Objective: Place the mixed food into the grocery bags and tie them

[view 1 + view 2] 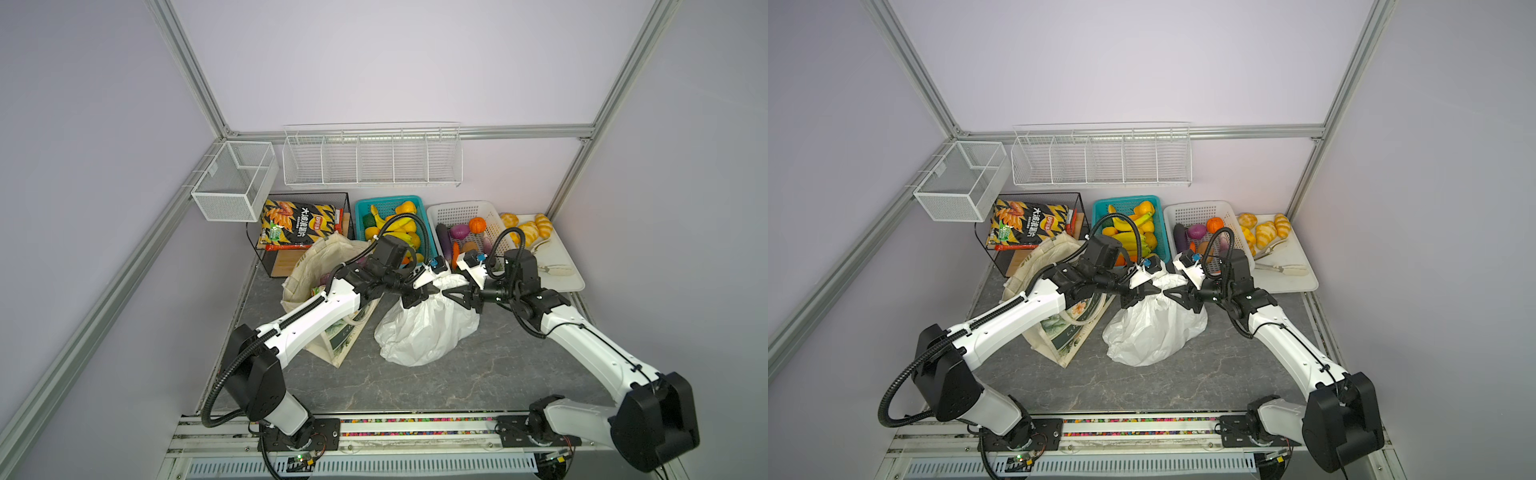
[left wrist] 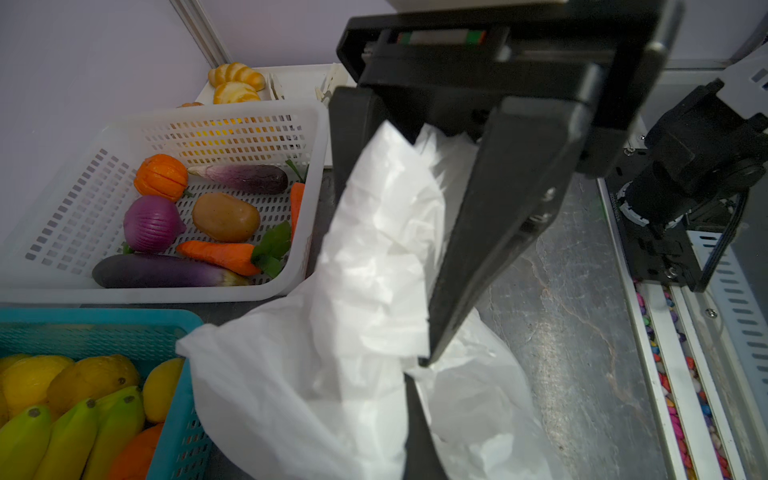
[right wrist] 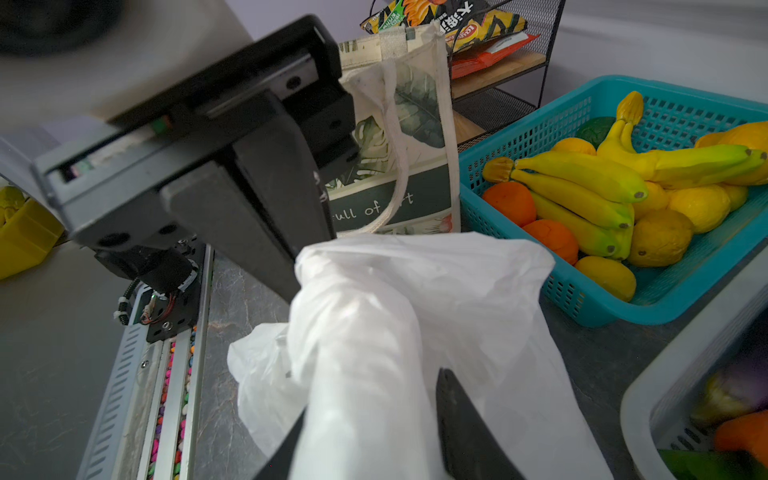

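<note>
The thin crinkly white plastic bag (image 1: 424, 332) sits bulging near the middle of the grey marbled worktop (image 1: 478, 374), its top gathered up between the two arms. The left fingers (image 2: 498, 208) are clamped together on one bunched handle. The right fingers (image 3: 469, 424) stand on either side of the other twisted handle; I cannot tell whether they squeeze it. The cream canvas tote (image 1: 305, 270) with green leaf print stands just left of the bag, partly under the left arm.

Lay's logo on the black-and-yellow chip bag (image 3: 490, 23); "ull of" on the dark band (image 3: 432, 195) of the canvas tote (image 3: 419, 104).
</note>
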Robot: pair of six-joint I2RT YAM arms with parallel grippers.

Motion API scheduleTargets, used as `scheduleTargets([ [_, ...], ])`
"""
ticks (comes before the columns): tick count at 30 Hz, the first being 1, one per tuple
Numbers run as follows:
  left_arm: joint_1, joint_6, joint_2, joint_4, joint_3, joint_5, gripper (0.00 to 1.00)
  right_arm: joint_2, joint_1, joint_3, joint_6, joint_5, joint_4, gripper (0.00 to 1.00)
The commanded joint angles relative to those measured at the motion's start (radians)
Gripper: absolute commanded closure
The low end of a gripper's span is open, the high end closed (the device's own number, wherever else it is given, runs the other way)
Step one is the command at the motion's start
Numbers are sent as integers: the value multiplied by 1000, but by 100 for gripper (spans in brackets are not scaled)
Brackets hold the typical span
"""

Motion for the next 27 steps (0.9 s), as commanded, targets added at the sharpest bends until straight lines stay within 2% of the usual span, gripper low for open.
scheduleTargets([
  [1,-3,19,-8,-10,30,5,100,13,13,22,-24,-11,-23,74],
  [7,-3,-31,-25,-11,21,-53,100,-15,24,10,-23,86,-37,91],
  [8,-3,-43,-29,-26,21,-71,98,-28,24,4,-22,111,-37,93],
  [13,-1,-97,-28,-91,13,-138,80,-77,36,-5,-16,156,-18,93],
  [17,-1,-127,-3,-140,46,-142,72,-94,61,-5,-25,208,-19,93],
  [19,-1,-135,9,-148,60,-153,74,-100,68,-5,-26,227,-20,93],
  [24,5,-179,10,-171,100,-166,98,-111,91,-5,-62,331,-58,93],
  [27,13,-216,-20,-158,92,-185,100,-120,96,-5,-81,397,-81,93],
])
